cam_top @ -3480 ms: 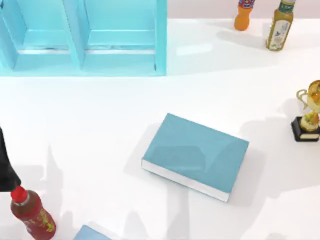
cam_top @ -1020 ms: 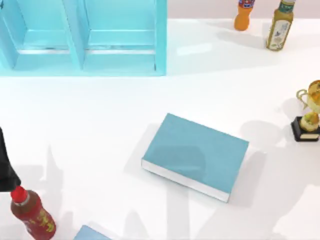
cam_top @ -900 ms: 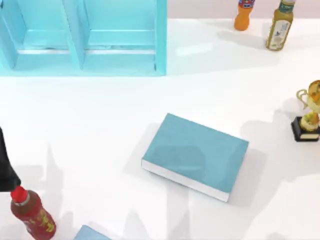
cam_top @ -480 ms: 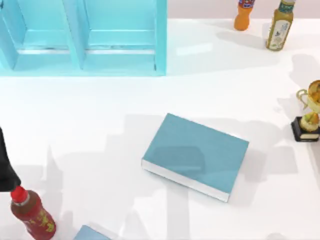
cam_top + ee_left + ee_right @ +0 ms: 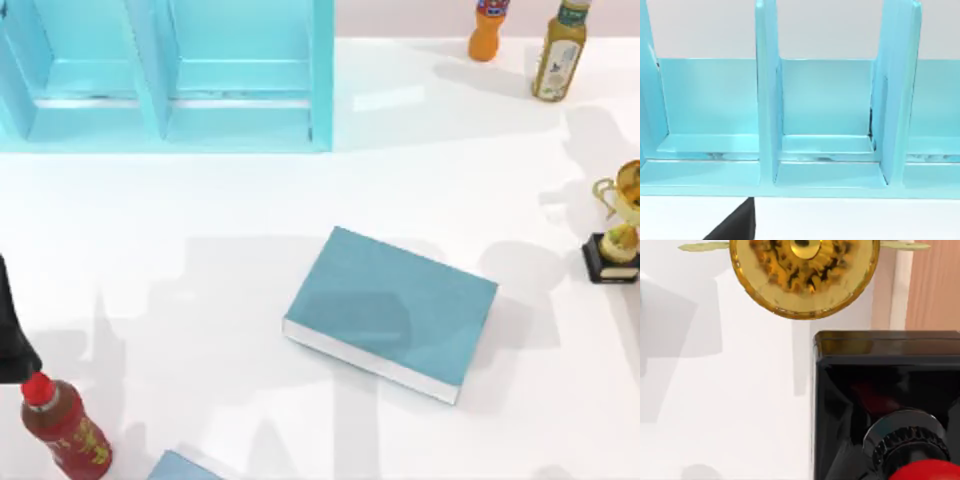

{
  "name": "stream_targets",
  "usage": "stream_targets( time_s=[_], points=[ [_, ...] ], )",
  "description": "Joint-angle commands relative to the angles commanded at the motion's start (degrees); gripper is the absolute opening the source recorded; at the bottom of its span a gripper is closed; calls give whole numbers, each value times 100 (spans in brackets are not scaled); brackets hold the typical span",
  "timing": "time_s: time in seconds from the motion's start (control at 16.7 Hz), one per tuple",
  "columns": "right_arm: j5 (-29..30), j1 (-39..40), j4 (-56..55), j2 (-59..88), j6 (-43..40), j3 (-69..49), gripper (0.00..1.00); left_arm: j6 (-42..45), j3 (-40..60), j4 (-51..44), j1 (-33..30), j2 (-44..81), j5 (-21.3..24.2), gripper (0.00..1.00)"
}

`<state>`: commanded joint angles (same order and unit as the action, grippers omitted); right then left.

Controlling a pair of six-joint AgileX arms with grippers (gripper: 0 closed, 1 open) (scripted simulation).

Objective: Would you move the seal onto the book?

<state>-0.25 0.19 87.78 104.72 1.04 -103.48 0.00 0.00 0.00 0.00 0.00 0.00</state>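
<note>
open tabletop (image 5: 200, 260) surrounds the book (image 5: 395, 310); a trophy (image 5: 617, 225) crowds the right edge beside the seal (image 5: 890, 405).

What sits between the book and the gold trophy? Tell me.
Bare table, crossed by shadows, in the top view. The book lies mid-table; the gold trophy stands at the right edge.

The seal (image 5: 890, 405) and the gold trophy (image 5: 802, 275) are cut off by the frame edges.

Bright even light, soft grey shadows across the white table (image 5: 200, 200), glossy highlights on the gold trophy (image 5: 805, 275), edges crisp
</note>
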Motion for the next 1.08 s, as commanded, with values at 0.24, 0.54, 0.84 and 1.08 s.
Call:
stream_targets(
  time_s=[0.24, 0.54, 0.84, 1.08],
  points=[
    [-36, 854, -530, 195, 607, -329, 0, 0, 0, 0, 0, 0, 0, 100],
    [-33, 2555, -1133, 914, 2070, -600, 0, 0, 0, 0, 0, 0, 0, 100],
    [32, 3688, -1232, 1662, 3501, -597, 0, 0, 0, 0, 0, 0, 0, 100],
    [58, 3804, -1166, 1828, 3857, -573, 0, 0, 0, 0, 0, 0, 0, 100]
  ],
)
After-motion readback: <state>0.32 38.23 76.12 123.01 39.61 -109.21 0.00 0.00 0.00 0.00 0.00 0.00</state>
